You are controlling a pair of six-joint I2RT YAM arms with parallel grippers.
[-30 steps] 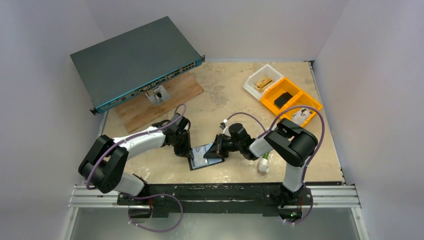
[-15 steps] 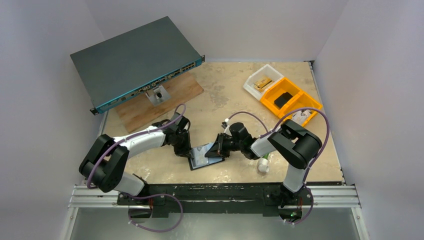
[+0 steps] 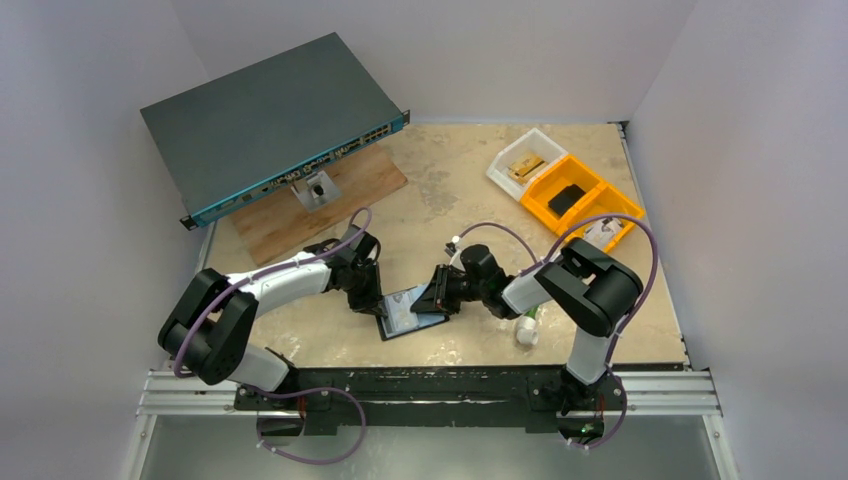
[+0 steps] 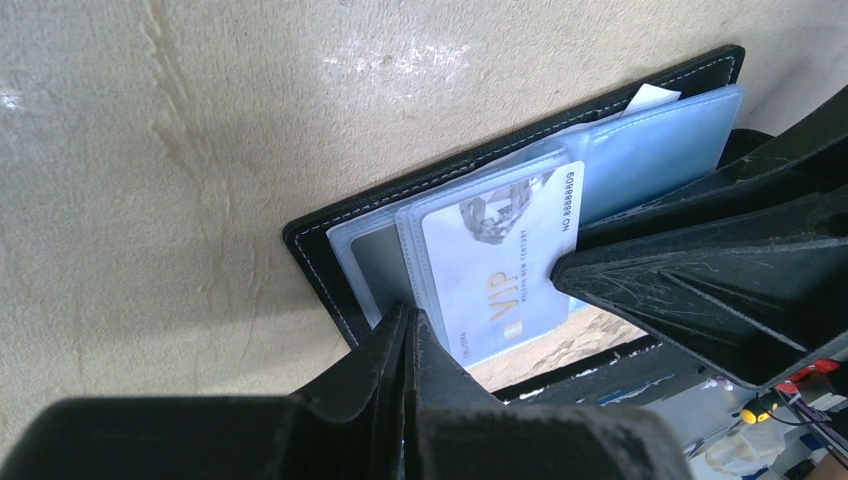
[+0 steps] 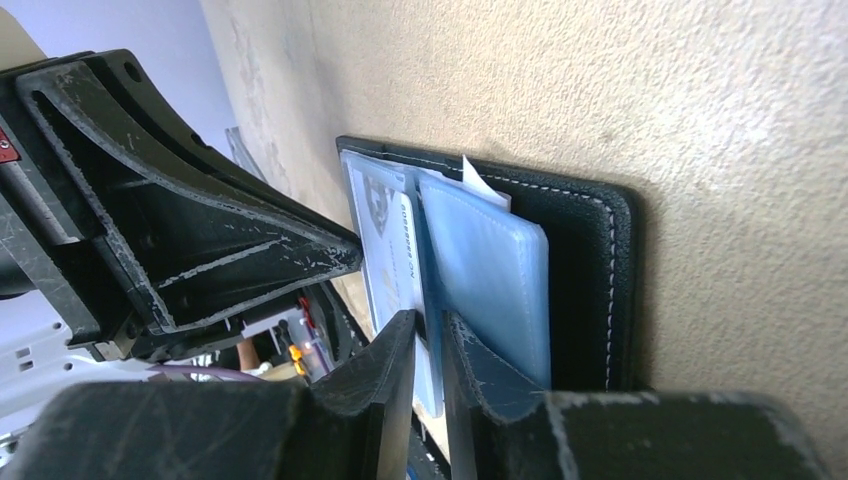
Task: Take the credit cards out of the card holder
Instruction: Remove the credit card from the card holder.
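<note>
Pale walls close in a mottled tan tabletop (image 3: 450,190), and near its front edge, midway between the two arms, the card holder (image 3: 415,328) lies open and flat. Its black stitched cover (image 4: 315,245) faces down, with clear plastic sleeves (image 4: 650,150) fanned across the inside. A pale blue-grey credit card (image 4: 500,270) printed VIP sits in the front sleeve. The left fingers (image 4: 400,335) are clenched tight together, with their tips down at the corner of that front sleeve. I cannot tell whether they pinch the plastic or only press on it. The right fingers (image 5: 400,340) come in from the opposite side and stand a narrow slit apart. The edge of the card and sleeve runs into that slit, but I cannot tell whether they actually bite on it. In the overhead view both sets of fingers meet over the holder, the left (image 3: 378,308) at its left side and the right (image 3: 432,300) at its middle. Farther back, a dark grey network switch (image 3: 265,120) rests tilted over a wooden board (image 3: 300,215). An orange tray (image 3: 590,195) and a white tray (image 3: 520,160) sit at the far right.
</note>
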